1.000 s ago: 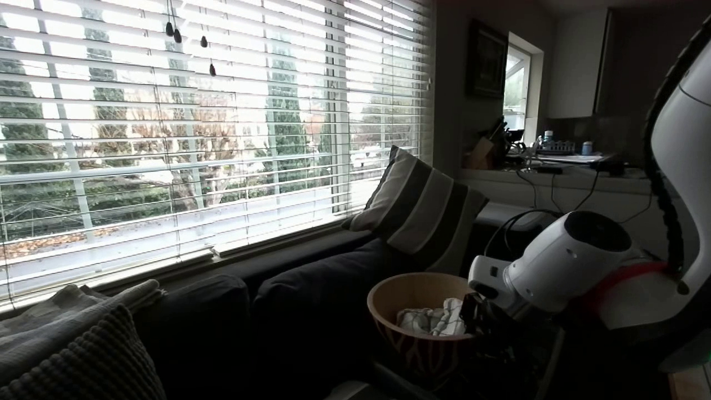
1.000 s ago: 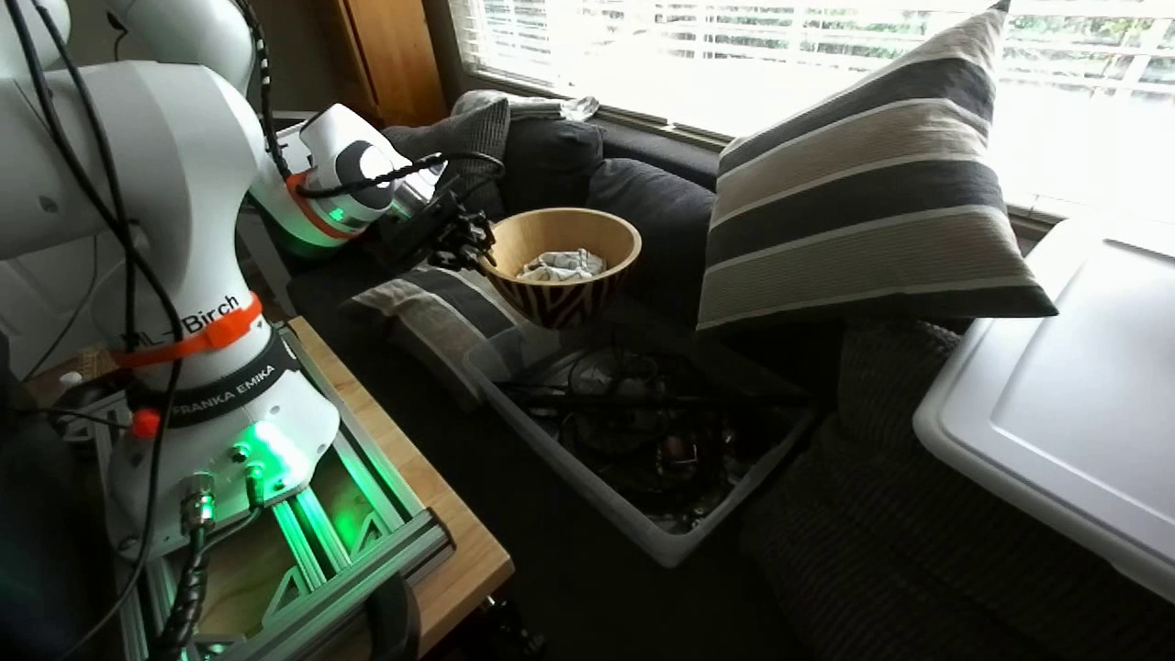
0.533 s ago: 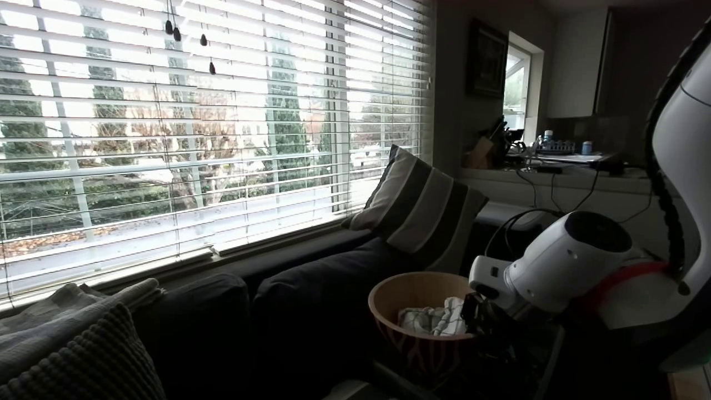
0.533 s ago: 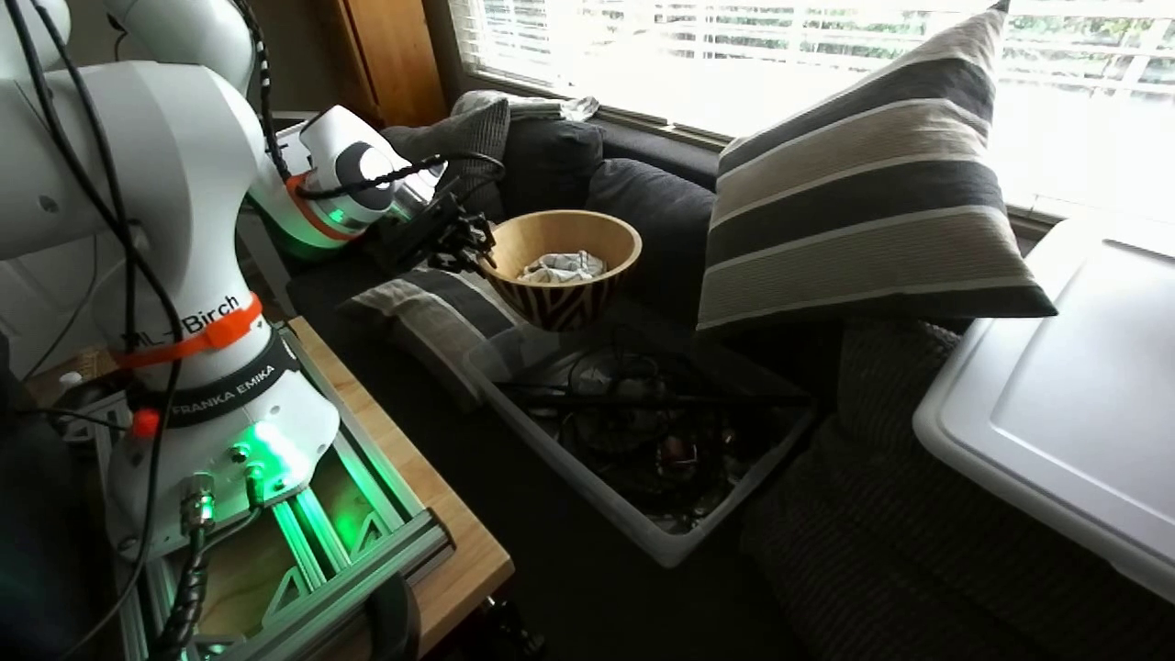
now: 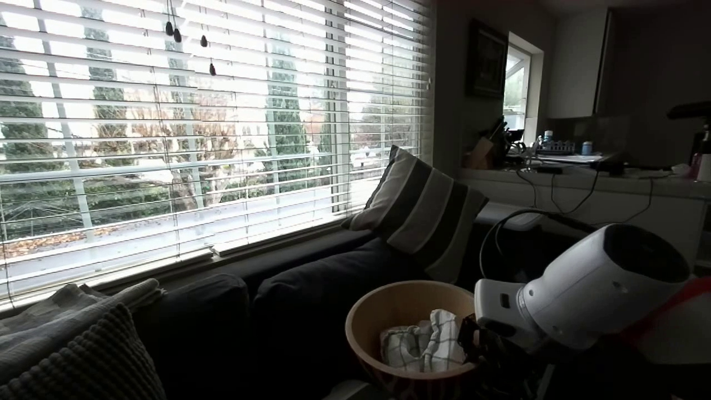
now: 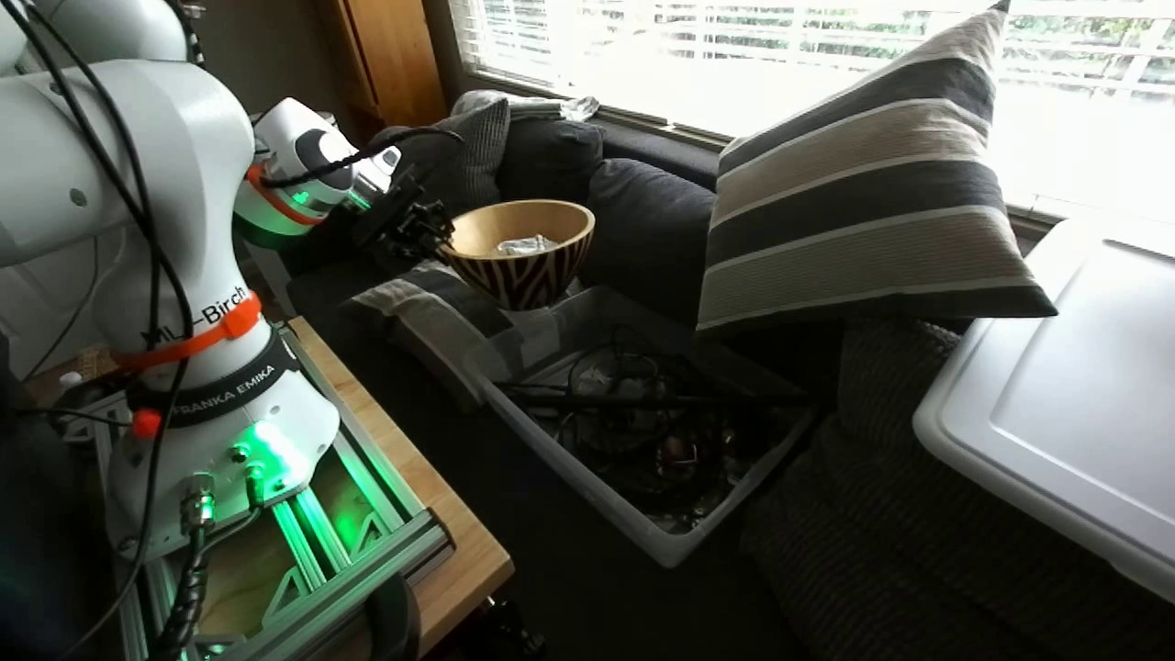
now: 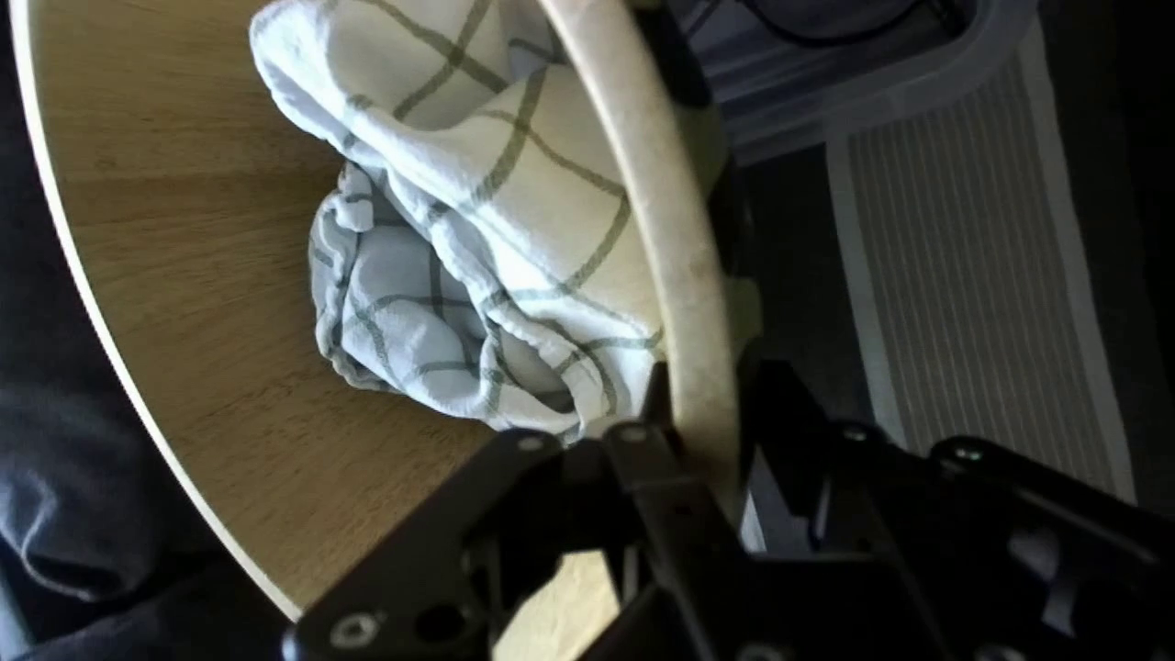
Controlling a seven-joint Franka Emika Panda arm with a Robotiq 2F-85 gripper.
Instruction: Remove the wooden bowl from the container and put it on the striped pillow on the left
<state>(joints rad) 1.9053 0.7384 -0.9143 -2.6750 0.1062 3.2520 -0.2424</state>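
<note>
Shifted left since earlier, in an exterior view: wooden bowl [image 6: 528,275] holding checked cloth [image 7: 523,220], rim pinched by gripper [image 7: 707,404], aloft beyond far corner of worktop [image 6: 468,546]. Container [image 6: 668,546]: unmoved.

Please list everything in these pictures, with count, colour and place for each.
wooden bowl: one, tan, in gripper
checked cloth: one, white, inside bowl
container: one, translucent, between striped pillow and lid
cables: count unclear, black, inside container
striped pillow: one, grey and beige, beside container
propped pillow: one, grey and beige, near blinds
ribbed cushion: one, grey, sofa end
plain cushions: two, dark grey, along sofa
lid: one, white, near propped pillow
blinds: one set, white, behind sofa
counter items: several, mostly too dark, background
gripper: one, black, shut on bowl's rim
arm: one, white, on stand
</note>
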